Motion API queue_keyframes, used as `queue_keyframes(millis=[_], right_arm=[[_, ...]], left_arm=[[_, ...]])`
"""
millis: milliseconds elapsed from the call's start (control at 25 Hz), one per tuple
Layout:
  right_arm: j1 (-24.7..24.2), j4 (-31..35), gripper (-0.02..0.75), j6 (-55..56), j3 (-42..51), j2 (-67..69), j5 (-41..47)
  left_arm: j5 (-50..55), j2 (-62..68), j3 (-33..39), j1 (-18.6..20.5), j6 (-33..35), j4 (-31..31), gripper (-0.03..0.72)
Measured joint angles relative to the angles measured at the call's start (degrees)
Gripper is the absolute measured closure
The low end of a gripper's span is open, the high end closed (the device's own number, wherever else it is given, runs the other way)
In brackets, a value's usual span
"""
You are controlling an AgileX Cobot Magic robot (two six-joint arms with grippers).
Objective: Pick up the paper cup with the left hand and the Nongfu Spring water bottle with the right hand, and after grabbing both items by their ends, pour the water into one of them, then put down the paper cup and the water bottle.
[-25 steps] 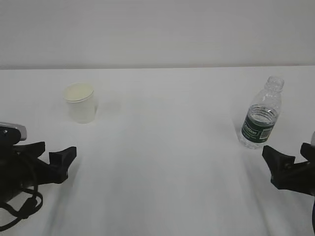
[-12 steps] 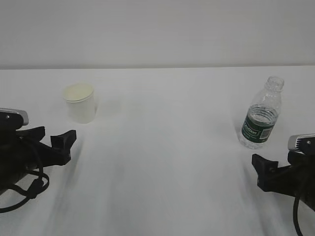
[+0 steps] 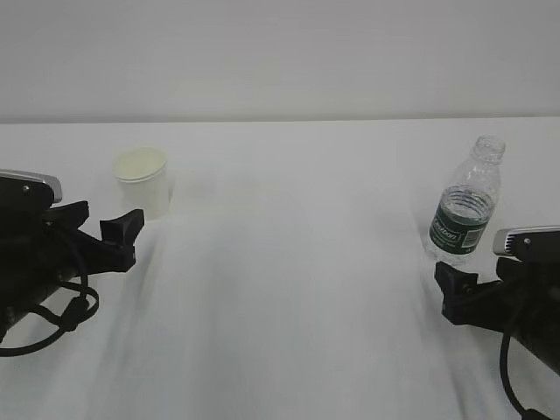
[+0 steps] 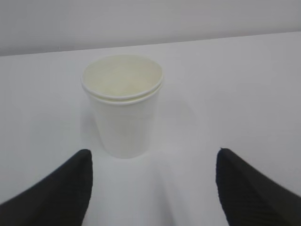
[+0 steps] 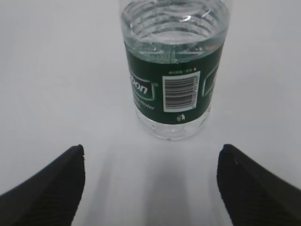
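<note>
The small white paper cup (image 3: 143,182) stands upright toward the far left of the white tabletop (image 3: 289,262), and the clear ribbed water bottle with the dark green label (image 3: 465,204) stands capless near its right edge. Each sits squarely ahead of its own arm's reach. The left black claw (image 4: 153,188) and the right black claw (image 5: 150,186) are both spread wide and empty, each framing its object, probably so the fingers can close around it.

Barcode and partial white lettering on the bottle's green label (image 5: 171,87)
</note>
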Motion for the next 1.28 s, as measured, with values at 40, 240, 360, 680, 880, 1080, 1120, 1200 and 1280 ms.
queue_keyframes(millis=[40,240,360,680,880,1080,1120,1200,1280], right_arm=[[0.00,0.11,0.076,0.00,-0.37,0.00,0.00],[0.00,0.83,0.078,-0.88,-2.16,0.00,0.00],[0.00,1.25,0.079,-1.81,-2.93,0.03,0.00],[0.00,2.31,0.087,-2.94,-5.78,0.03,0.00],[0.00,3.07,0.089,-3.21,-7.20,0.88,1.31],[0.00,3.36,0.090,-3.25,-8.31,4.58,0.83],[0.00,3.36,0.090,-3.25,-8.52,4.96,0.72],[0.00,3.57,0.090,-3.34,-8.94,5.52,0.61],[0.00,4.22,0.090,-3.38,-9.47,5.81,0.53]], left_arm=[[0.11,0.00,-0.10,0.00,0.14,0.00,0.101],[0.11,0.00,-0.35,0.00,0.66,0.00,0.101],[0.11,0.00,-0.35,0.00,0.66,0.00,0.101],[0.19,0.00,-0.35,0.00,0.93,0.09,0.101],[0.19,0.00,-0.35,0.00,1.11,0.09,0.101],[0.19,0.00,-0.35,0.00,1.64,0.09,0.101],[0.19,0.00,-0.35,0.00,2.08,0.09,0.101],[0.19,0.00,-0.35,0.00,2.08,0.09,0.101],[0.19,0.00,-0.35,0.00,2.39,0.09,0.101]])
